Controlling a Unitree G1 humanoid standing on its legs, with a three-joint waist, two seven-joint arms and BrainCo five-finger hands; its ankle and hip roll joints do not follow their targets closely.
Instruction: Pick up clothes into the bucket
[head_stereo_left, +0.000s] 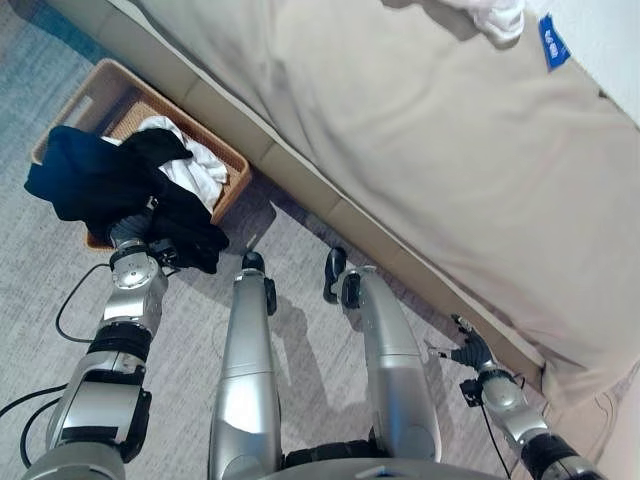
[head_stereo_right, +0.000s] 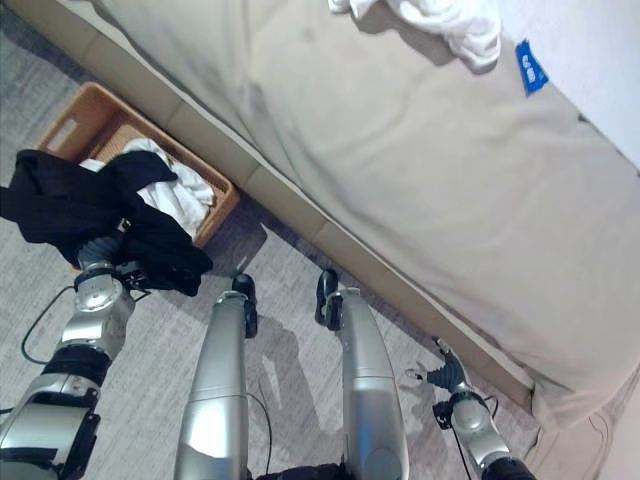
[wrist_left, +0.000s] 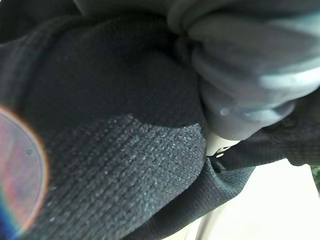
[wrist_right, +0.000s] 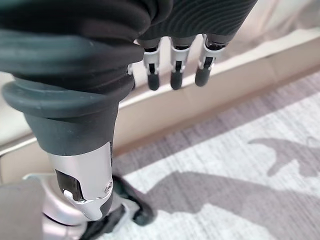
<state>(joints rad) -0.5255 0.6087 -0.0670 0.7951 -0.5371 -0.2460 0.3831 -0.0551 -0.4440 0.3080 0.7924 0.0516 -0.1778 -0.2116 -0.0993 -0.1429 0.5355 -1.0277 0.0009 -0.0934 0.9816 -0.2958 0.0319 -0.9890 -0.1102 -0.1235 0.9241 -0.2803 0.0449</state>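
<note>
Gripping dark knit cloth, the left hand (wrist_left: 240, 95) presses its silver fingers into the fabric in its own wrist view; the cloth wraps so closely round them that I judge the hand clamped on it, and the eye views bear this out, since the black garment (head_stereo_left: 95, 180) hangs bunched directly above the left wrist. From that hand outward, the garment spreads up and to the robot's left, its bulk draped over the near edge of the woven basket (head_stereo_left: 110, 85), with one dark fold trailing down outside the rim onto the grey carpet (head_stereo_left: 300, 340). Inside the basket, just beyond the black cloth, lies a white garment (head_stereo_left: 195, 165) already in place.

The relation that counts: the basket's opening lies straight ahead of the left hand, away from the robot, and the garment's long axis runs across the near rim. So the coming move probably calls for carrying the cloth forward over the rim before letting go, or the trailing fold may drag it back out.

The right hand (head_stereo_right: 437, 376) hangs low by the base of the beige bed (head_stereo_left: 420, 150), fingers relaxed and spread, holding nothing, well apart from the basket. More white clothes (head_stereo_right: 440, 20) lie at the bed's far side.
</note>
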